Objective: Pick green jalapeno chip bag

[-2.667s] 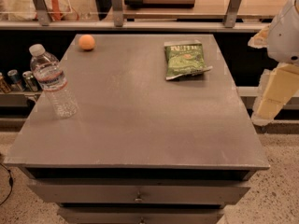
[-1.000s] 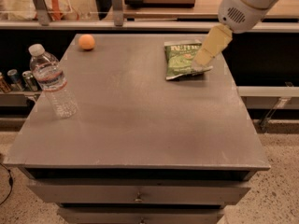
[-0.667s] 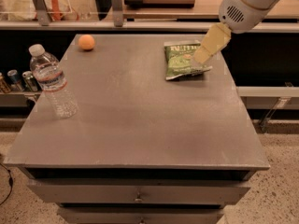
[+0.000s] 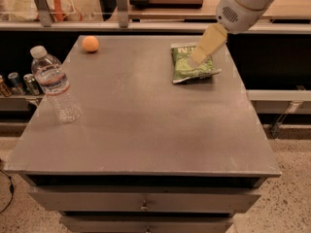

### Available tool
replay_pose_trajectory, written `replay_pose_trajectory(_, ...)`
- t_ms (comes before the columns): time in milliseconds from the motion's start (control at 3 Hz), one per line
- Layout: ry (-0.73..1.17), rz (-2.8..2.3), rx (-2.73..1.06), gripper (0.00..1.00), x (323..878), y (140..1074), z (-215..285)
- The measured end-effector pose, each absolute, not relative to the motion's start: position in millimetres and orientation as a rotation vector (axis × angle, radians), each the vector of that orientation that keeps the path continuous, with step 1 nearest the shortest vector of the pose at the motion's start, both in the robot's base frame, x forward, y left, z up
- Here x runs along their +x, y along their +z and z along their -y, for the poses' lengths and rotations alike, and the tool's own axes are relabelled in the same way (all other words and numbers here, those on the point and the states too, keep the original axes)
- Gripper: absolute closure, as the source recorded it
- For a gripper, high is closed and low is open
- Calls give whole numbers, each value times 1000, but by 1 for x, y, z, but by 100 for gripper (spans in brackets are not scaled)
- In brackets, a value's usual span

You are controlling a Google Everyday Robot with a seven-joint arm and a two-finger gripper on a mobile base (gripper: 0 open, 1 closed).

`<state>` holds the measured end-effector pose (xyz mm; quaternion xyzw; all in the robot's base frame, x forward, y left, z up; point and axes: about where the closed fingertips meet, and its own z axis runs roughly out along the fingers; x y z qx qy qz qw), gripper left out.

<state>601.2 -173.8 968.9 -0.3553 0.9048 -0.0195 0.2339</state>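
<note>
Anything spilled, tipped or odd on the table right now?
Nothing stands out. The bag lies flat at far right, the bottle stands upright at left, the orange sits far left. The end effector is over the bag.

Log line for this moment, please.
stage: pre-grasp | pincer: over green jalapeno chip bag, table far-right | bag: lying flat, not lifted | elsewhere: water bottle left, orange ball far-left

Count on the tabletop (image 4: 146,130): one green jalapeno chip bag (image 4: 187,71), one water bottle (image 4: 56,86), one orange (image 4: 90,43), plus one end effector (image 4: 196,58) right over the bag.
</note>
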Motion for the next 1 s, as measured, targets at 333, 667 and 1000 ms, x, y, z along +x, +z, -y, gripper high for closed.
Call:
replay_pose_trajectory(333,-86,-2553,-865,0,644,951,164)
replay_pose_trajectory(667,-107,-2617,-795,0,683,929,156)
replay_pose_trajectory(1000,-100,-2681,-728,0,710,902,150)
